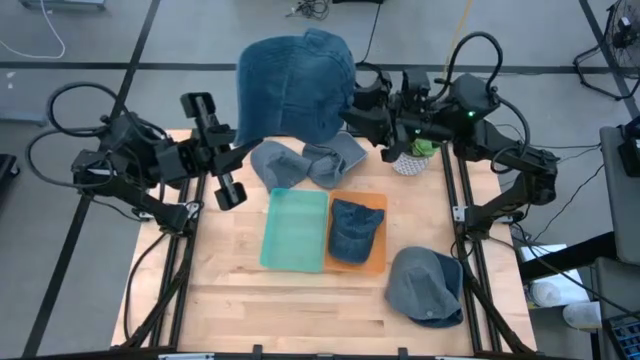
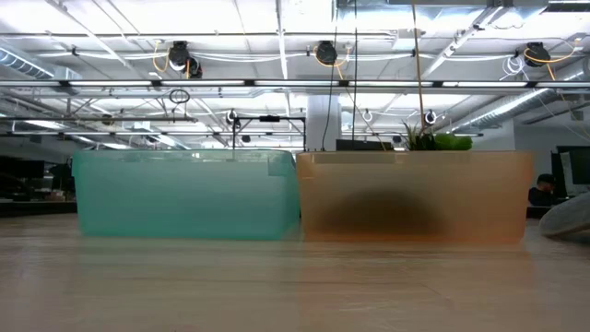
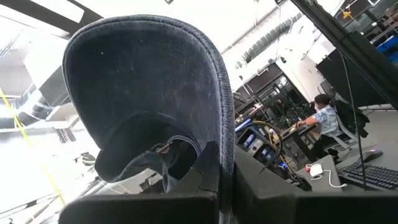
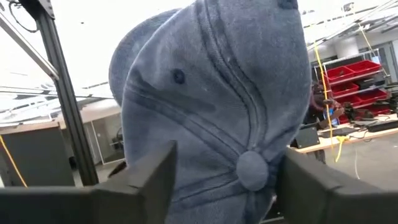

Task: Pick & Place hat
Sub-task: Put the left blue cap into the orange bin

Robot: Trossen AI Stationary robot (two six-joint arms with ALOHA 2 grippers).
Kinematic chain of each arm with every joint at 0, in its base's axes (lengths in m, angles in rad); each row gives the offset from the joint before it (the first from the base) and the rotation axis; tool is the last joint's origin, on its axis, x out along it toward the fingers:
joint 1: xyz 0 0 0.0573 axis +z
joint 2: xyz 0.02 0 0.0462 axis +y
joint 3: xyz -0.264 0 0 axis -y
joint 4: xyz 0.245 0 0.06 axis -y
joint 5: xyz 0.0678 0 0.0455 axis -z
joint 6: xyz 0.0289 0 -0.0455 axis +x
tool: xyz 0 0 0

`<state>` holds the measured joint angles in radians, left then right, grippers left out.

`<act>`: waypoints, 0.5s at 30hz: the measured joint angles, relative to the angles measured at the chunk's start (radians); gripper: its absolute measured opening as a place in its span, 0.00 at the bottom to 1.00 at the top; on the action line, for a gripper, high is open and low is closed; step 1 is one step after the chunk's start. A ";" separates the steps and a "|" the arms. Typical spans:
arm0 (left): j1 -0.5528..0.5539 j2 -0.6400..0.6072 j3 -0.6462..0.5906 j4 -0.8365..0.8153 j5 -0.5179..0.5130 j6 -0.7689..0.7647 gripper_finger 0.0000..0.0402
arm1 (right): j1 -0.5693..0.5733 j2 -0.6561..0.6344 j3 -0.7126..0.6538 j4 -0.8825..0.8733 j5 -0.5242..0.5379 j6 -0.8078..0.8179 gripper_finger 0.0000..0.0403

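Note:
A blue denim hat [image 1: 295, 88] hangs high above the table's far edge, between my two grippers. My left gripper [image 1: 243, 142] is shut on it at the hat's left lower corner; its wrist view looks up at the brim's underside [image 3: 143, 87]. My right gripper [image 1: 350, 112] stands open at the hat's right side. Its fingers [image 4: 146, 183] stand on either side of the crown, near the top button [image 4: 252, 169]. The low view shows neither gripper nor this hat. My left gripper pinches the stitched edge of the hat's brim [image 3: 225, 177] between its two shut fingers, which slant upward from the table's left side. The hat stands up above the fingers, lifted clear of the table. My right gripper has the crown [image 4: 217, 93] between its open fingers; I cannot tell whether they touch it.
On the table stand a green bin [image 1: 293, 228] and an orange bin [image 1: 376, 262] side by side; a dark blue hat [image 1: 352, 228] lies in the orange one. Grey hats [image 1: 305, 162] lie at the far middle, another [image 1: 428, 287] near right. A white plant pot [image 1: 412, 160] stands far right.

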<state>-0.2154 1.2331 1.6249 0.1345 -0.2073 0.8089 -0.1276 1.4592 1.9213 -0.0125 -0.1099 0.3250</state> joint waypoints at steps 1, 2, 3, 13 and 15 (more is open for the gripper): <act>0.000 0.000 0.000 -0.001 -0.001 -0.001 0.02 | 0.000 -0.001 0.000 0.000 0.000 0.004 0.45; 0.000 0.000 0.000 -0.001 -0.001 -0.002 0.02 | 0.000 -0.002 0.000 0.000 -0.001 0.004 0.39; 0.000 0.000 0.000 -0.001 -0.002 -0.003 0.02 | 0.000 -0.002 0.000 0.001 -0.004 0.004 0.33; 0.000 0.007 0.000 -0.004 -0.037 -0.036 0.04 | -0.001 -0.002 0.000 0.061 -0.128 0.006 0.04; 0.000 0.007 0.000 -0.003 -0.037 -0.059 0.09 | -0.001 -0.005 -0.001 0.061 -0.130 -0.001 0.03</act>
<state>-0.2153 1.2404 1.6249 0.1313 -0.2447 0.7503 -0.1287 1.4540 1.9203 0.0482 -0.2401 0.3242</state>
